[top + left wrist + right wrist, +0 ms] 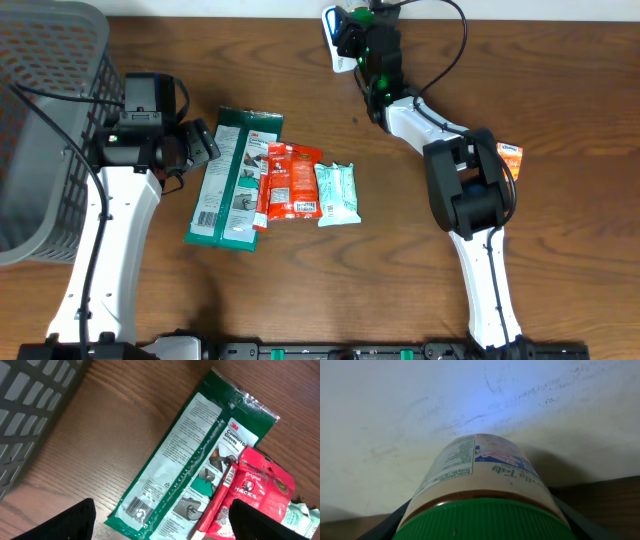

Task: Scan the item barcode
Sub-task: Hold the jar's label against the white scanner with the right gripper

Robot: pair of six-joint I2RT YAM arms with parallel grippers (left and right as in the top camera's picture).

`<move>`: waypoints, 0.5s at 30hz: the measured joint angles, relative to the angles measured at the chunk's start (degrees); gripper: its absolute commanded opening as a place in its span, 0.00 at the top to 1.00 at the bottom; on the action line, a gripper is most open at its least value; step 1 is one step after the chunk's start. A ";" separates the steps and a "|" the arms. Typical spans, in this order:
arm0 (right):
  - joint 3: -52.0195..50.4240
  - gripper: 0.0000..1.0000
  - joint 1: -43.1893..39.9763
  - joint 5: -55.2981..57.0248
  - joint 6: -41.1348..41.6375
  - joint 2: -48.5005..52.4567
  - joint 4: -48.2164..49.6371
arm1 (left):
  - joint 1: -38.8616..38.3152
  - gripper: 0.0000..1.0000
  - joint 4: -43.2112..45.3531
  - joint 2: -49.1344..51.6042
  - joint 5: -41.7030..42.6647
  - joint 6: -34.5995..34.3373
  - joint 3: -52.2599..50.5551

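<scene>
1. The left hand (203,142) hovers with its fingers spread wide, grasping nothing; a green packet (200,460) lies on the surface (400,250) just below and ahead of it.
2. The right hand (358,40) grips a jar (480,475), one finger on each side of it.
3. The jar's long axis runs straight out from the hand, with the green lid (485,520) nearest the wrist and the base pointing away at a pale wall (420,400).
</scene>
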 measured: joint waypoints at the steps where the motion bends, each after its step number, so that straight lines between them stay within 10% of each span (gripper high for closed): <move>1: 0.00 0.99 0.00 0.00 0.02 0.00 -0.02 | 0.00 0.15 -0.02 0.00 0.00 0.00 0.00; 15: -0.11 0.99 -2.54 -14.67 0.44 -2.67 -4.13 | 0.00 0.15 0.00 -0.02 0.00 0.00 0.00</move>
